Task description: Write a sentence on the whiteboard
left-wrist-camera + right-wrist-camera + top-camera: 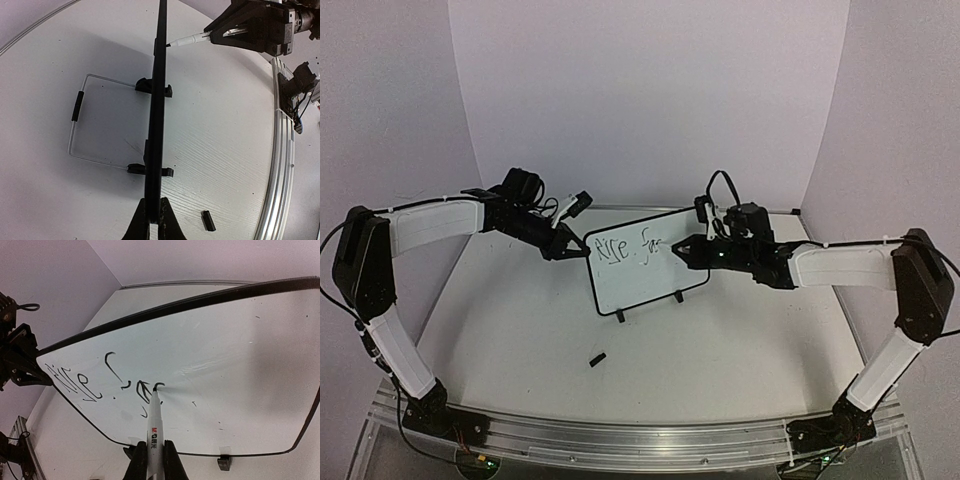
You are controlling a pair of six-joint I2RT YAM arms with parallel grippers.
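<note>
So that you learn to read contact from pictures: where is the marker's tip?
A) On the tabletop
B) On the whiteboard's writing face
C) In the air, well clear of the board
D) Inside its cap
B: in the right wrist view the marker, gripped by the right end effector, has its tip against the whiteboard, at the end of the partly written sentence.

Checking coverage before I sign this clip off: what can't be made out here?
- sentence: top external, too small to read; right wrist, skewed, letters unclear.
- whiteboard face: left wrist sees it edge-on.
- right gripper: fingers holding marker cut by the right wrist view's bottom edge.
- small black piece on table: too small to identify.
</note>
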